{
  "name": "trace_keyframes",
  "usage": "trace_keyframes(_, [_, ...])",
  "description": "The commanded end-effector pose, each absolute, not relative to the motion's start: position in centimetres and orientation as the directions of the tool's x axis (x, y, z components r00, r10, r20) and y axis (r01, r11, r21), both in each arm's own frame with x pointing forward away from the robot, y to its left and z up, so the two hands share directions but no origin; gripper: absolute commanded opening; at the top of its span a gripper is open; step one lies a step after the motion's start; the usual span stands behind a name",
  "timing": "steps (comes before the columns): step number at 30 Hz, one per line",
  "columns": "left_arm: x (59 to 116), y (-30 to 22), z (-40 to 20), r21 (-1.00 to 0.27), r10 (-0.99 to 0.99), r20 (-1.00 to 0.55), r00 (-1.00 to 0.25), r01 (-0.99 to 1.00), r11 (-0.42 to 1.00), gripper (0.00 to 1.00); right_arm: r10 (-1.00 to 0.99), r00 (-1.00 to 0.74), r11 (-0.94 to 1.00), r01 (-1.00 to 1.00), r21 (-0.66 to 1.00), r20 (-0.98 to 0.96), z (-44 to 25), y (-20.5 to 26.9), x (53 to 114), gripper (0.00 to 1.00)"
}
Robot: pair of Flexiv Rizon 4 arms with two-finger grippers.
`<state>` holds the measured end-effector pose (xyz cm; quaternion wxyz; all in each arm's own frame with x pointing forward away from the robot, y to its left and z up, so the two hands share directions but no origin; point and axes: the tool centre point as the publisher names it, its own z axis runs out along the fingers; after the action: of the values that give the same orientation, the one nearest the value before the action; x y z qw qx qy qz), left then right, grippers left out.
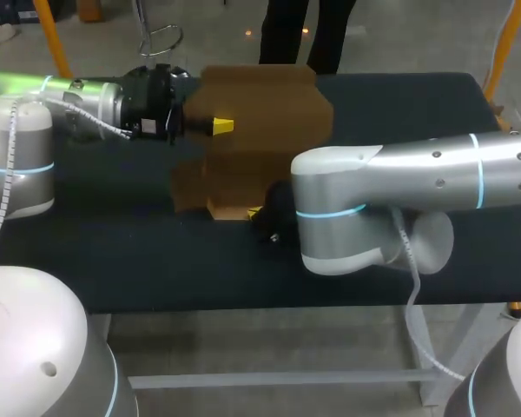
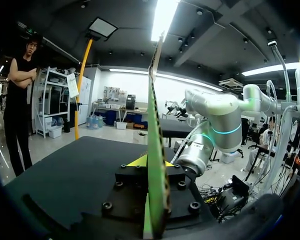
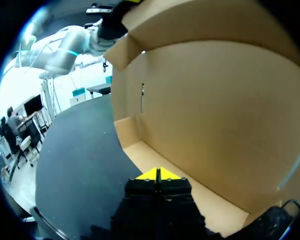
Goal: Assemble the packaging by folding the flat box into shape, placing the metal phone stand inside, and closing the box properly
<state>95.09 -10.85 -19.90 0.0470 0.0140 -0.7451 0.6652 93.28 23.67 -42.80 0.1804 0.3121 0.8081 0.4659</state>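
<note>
Left gripper [image 1: 220,126], in from nine o'clock, is clenched on the cardboard box [image 1: 260,109]. Its own wrist view shows the tall panel edge-on between the yellow tips [image 2: 139,161], one on each face, with hardly any gap. That panel stands upright toward the table's twelve o'clock side.

Over to the right gripper [image 3: 157,175]: fingers closed, hardly any gap between them. It sits at the box's six o'clock, over the low bottom flap [image 3: 190,197], with the brown wall rising just ahead. Does it touch the flap? Can't tell from here.

Under it all is the black table [image 1: 113,252], with the box near its middle and its lower flaps down on the surface.
</note>
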Motion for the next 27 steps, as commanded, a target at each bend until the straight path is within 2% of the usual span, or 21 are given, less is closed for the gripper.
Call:
trace_keyframes(1, [94.9,-10.8,-20.3,-0.989,0.049,0.092,-0.995,-0.086,0.119,0.00,0.677,-0.736,0.372,0.336,0.865,-0.005,-43.4,24.0,93.4,0.00])
trace_keyframes(27, [94.3,-10.7,-22.0,-0.970,0.031,0.207,-0.978,-0.201,0.134,0.00,0.677,-0.736,0.372,0.336,0.865,-0.005,-43.4,24.0,93.4,0.00])
